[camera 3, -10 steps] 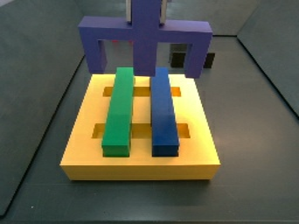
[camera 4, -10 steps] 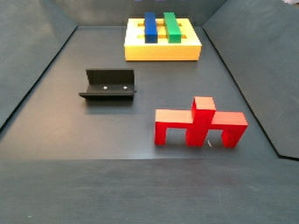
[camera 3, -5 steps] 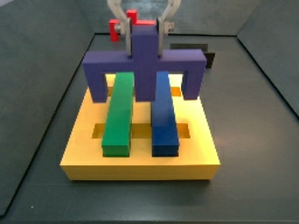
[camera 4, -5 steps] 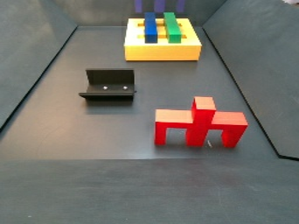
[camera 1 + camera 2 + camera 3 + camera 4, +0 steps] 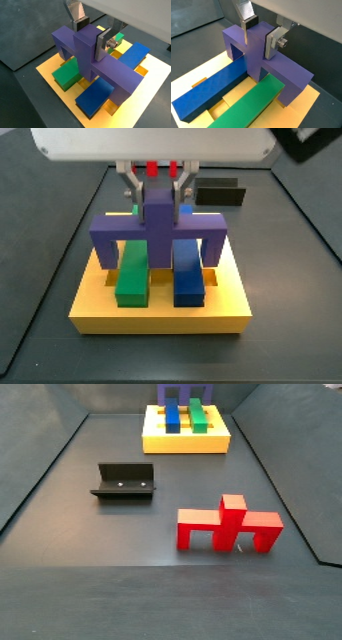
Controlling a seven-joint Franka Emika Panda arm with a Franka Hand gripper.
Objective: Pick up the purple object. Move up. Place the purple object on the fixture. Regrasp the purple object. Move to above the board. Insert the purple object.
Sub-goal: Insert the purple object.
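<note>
The purple object [image 5: 158,228] is a matte blocky piece: a wide bar with two downward legs and a central upright stem. It stands over the board [image 5: 160,308], its legs straddling the green bar [image 5: 132,268] and blue bar [image 5: 187,268], reaching down at the yellow slab's slots. The gripper [image 5: 92,31] is above the board, its silver fingers [image 5: 272,41] pinching the stem from both sides. The fixture [image 5: 124,481] sits empty, well apart, near the red piece [image 5: 229,524].
</note>
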